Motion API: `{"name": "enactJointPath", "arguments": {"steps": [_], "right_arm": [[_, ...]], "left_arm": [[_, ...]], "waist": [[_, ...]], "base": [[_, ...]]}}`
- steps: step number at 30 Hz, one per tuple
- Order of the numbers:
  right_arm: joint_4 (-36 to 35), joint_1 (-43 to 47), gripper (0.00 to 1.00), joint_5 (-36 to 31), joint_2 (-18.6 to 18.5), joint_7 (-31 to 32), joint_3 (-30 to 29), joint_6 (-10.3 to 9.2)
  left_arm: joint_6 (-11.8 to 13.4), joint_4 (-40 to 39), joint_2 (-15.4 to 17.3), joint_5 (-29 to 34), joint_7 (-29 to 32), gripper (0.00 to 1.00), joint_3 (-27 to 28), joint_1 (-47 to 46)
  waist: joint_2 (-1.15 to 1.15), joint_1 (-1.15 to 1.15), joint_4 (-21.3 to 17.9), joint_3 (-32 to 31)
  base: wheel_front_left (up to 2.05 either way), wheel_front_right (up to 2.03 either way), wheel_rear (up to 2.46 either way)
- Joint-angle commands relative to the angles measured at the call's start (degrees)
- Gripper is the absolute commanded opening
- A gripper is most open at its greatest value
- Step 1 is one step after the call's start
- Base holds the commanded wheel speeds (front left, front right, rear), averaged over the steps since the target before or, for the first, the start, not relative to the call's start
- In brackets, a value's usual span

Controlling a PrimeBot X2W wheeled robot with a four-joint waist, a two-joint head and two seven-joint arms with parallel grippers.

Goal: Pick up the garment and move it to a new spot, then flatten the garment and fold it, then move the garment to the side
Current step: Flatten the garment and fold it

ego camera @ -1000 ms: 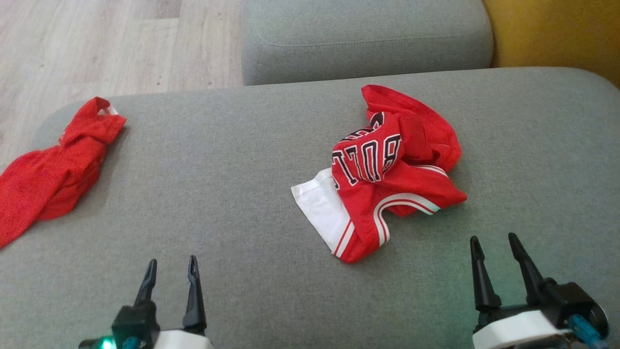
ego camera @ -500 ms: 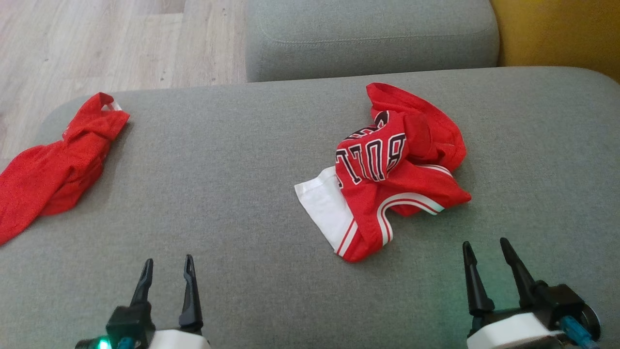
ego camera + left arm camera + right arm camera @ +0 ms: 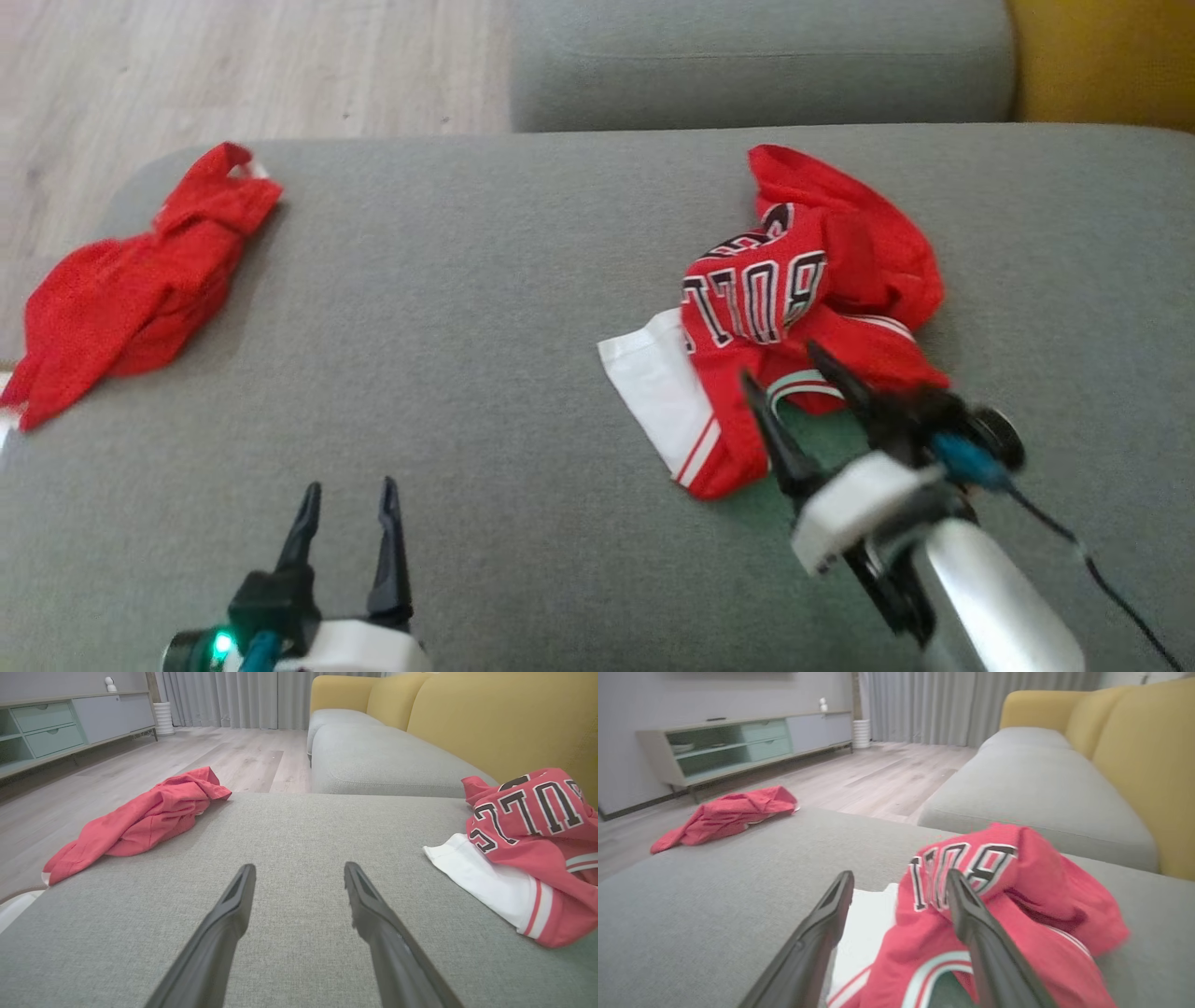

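A crumpled red jersey, the garment [image 3: 794, 308], with black-and-white lettering, white trim and a white panel, lies right of centre on the grey sofa cushion [image 3: 467, 308]. It shows at the right edge of the left wrist view [image 3: 528, 835] and close up in the right wrist view [image 3: 985, 896]. My right gripper [image 3: 780, 369] is open, its fingers reaching over the jersey's near edge with nothing clamped between them [image 3: 901, 879]. My left gripper [image 3: 348, 499] is open and empty above bare cushion at the lower left [image 3: 299, 870].
A second crumpled red cloth [image 3: 140, 280] lies at the cushion's far left edge [image 3: 140, 812]. Another grey cushion [image 3: 756, 56] and a yellow backrest [image 3: 1111, 56] lie beyond. Wooden floor [image 3: 233, 65] is at the upper left; a low cabinet [image 3: 738, 742] stands across the room.
My right arm has swung up and left, bringing its open fingers onto the jersey's near edge. The head camera has shifted, sliding the scene rightward. The left gripper has barely moved.
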Motion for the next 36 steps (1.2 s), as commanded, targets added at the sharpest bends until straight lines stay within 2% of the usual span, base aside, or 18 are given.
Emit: {"name": "enactJointPath", "arguments": {"steps": [1,5,12,16,27,28,30,31,36], "right_arm": [[-0.4,-4.9,1.0,1.8,-0.8,3.1,3.9,0.44],[4.3,-11.3,1.0,4.5,-2.6,10.2,8.7,0.44],[12.2,-16.8,1.0,5.3,-3.4,20.6,9.8,0.44],[16.3,-19.8,1.0,5.2,-4.4,24.3,10.5,0.44],[23.7,-25.2,1.0,7.0,-7.6,32.0,14.8,0.44],[24.0,-25.2,0.63,7.8,-7.6,32.7,15.3,0.44],[24.3,-25.2,0.19,9.5,-7.5,33.5,15.8,0.44],[24.3,-25.3,0.0,10.1,-7.5,33.7,16.3,0.44],[22.6,-26.7,0.0,13.0,-6.8,30.7,16.3,0.44]], "left_arm": [[-0.2,-1.4,-0.5,0.2,-0.7,1.0,0.9,-3.5],[-0.5,-0.7,-0.6,-0.4,-0.7,1.0,-1.3,-5.5],[1.1,-0.9,-0.7,-3.4,-0.7,1.0,-6.4,-8.3],[2.6,-1.7,-0.7,-4.9,-0.7,1.0,-9.1,-9.7],[5.4,-2.8,-0.7,-7.0,-0.7,1.0,-12.7,-11.7],[5.6,-2.7,-0.7,-7.1,-0.7,1.0,-12.8,-11.7],[5.8,-2.7,-0.7,-7.3,-0.7,1.0,-12.9,-11.8],[5.9,-2.7,-0.7,-7.4,-0.7,1.0,-12.9,-11.9],[6.2,-2.5,-0.7,-7.4,-0.7,1.0,-12.4,-12.0]], "waist": [[0.0,0.0,2.1,1.2],[0.0,0.0,5.8,2.3],[0.0,0.0,11.5,4.7],[0.0,0.0,14.3,6.3],[0.0,0.0,17.1,9.0],[0.0,0.0,17.1,9.0],[0.0,0.0,17.2,9.1],[0.0,0.0,17.1,9.1],[0.0,0.0,16.4,8.5]], "base": [[0.0,0.0,0.0],[0.0,0.0,0.0],[0.0,0.0,0.0],[0.0,0.0,0.0],[0.0,0.0,0.0],[0.0,0.0,0.0],[0.0,0.0,0.0],[0.0,0.0,0.0],[0.0,0.0,0.0]]}}
